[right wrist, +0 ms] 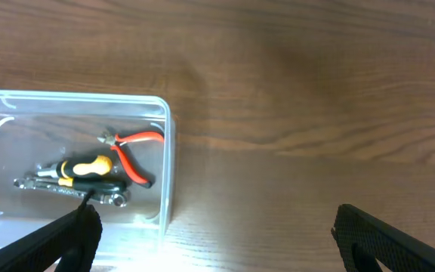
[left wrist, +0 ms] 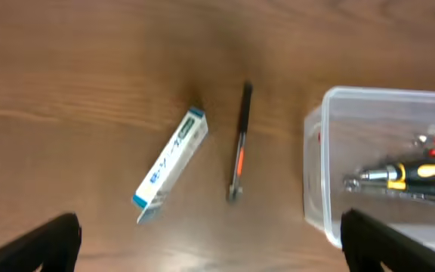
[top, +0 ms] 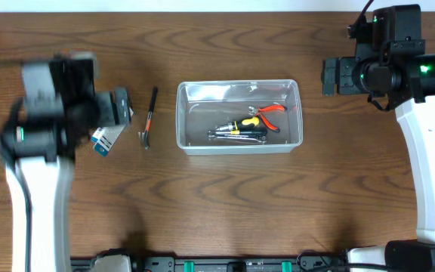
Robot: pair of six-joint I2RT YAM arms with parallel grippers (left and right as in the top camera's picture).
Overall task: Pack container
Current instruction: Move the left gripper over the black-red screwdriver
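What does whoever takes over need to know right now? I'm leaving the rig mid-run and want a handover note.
Left tool: open, empty, above the table, left of the container.
Right tool: open, empty, to the container's right.
Done: red-handled pliers and yellow-black screwdriver lie inside the container.
Left: slim black tool and white-and-blue box lie on the table left of the container, apart from each other.
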